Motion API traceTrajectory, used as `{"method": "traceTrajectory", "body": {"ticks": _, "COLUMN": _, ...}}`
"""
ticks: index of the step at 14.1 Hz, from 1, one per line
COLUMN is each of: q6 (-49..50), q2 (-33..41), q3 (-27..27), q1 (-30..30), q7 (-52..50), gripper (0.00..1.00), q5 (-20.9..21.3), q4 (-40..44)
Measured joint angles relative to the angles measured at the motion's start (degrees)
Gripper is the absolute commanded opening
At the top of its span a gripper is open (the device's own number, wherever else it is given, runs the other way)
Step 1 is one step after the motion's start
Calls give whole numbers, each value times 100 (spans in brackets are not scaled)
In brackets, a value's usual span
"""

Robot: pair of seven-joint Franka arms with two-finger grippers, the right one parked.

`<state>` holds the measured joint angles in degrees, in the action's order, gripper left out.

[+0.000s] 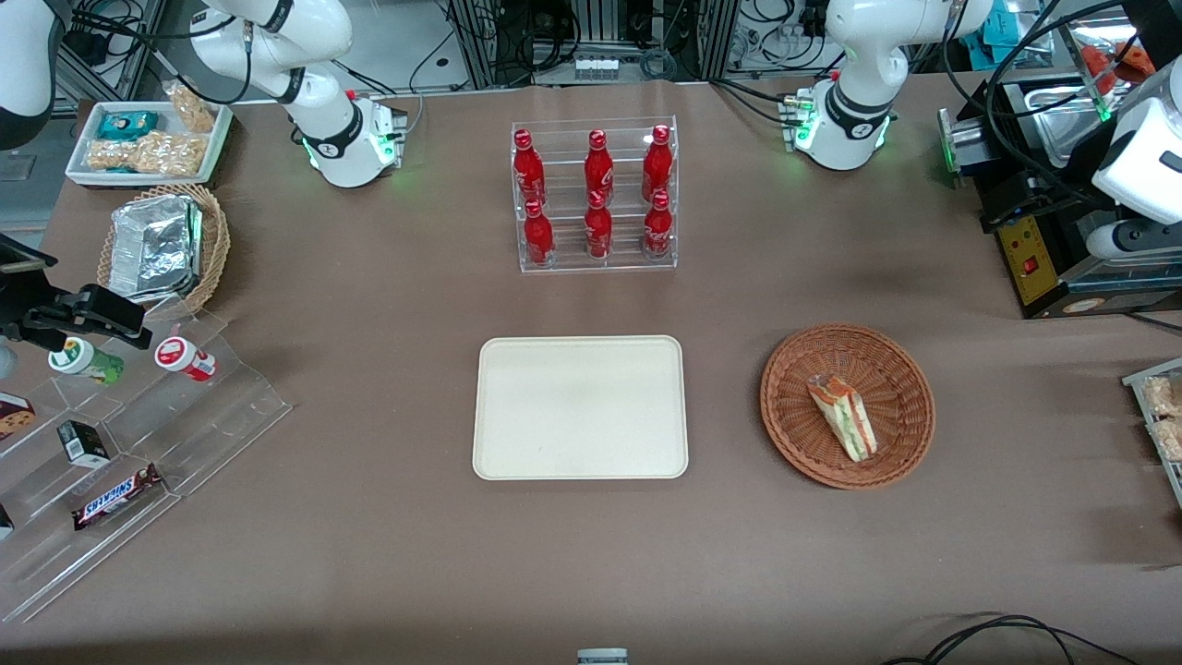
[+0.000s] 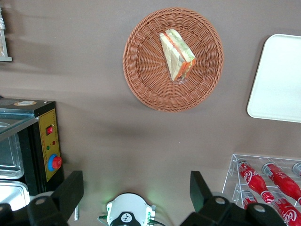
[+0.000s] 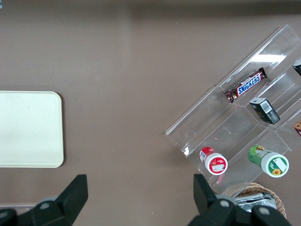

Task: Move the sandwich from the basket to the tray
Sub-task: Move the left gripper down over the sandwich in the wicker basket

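The sandwich (image 1: 842, 416) (image 2: 177, 54), a wrapped wedge with orange and green layers, lies in the reddish-brown wicker basket (image 1: 888, 368) (image 2: 146, 70). The cream tray (image 1: 580, 406) (image 2: 277, 80) (image 3: 28, 127) lies flat and bare beside the basket, toward the parked arm's end. My gripper (image 2: 135, 188) hangs high above the table, farther from the front camera than the basket and well apart from it. It is open wide with nothing between its fingers (image 2: 69, 189). Below it are the brown table and the working arm's base (image 2: 128, 216).
A clear rack of red bottles (image 1: 596, 199) (image 2: 268, 181) stands farther back than the tray. A black machine (image 1: 1034, 259) (image 2: 42, 146) sits at the working arm's end. Toward the parked arm's end are an acrylic snack stand (image 1: 138, 434), a foil-filled tan basket (image 1: 162, 245) and a white snack tray (image 1: 148, 139).
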<state>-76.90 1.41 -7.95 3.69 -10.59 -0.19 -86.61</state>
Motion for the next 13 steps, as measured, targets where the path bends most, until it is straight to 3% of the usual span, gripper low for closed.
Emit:
{"method": "traceTrajectory", "body": {"ticks": 6, "q6": 13, "q2": -219, "q3": 13, "q1": 37, "q7": -9, "gripper": 100, "q5": 8, "q4": -59}}
{"method": "traceTrajectory", "body": {"ticks": 13, "q6": -732, "q2": -1712, "q3": 5, "q1": 345, "q7": -502, "gripper": 100, "q5": -1, "q4": -131}}
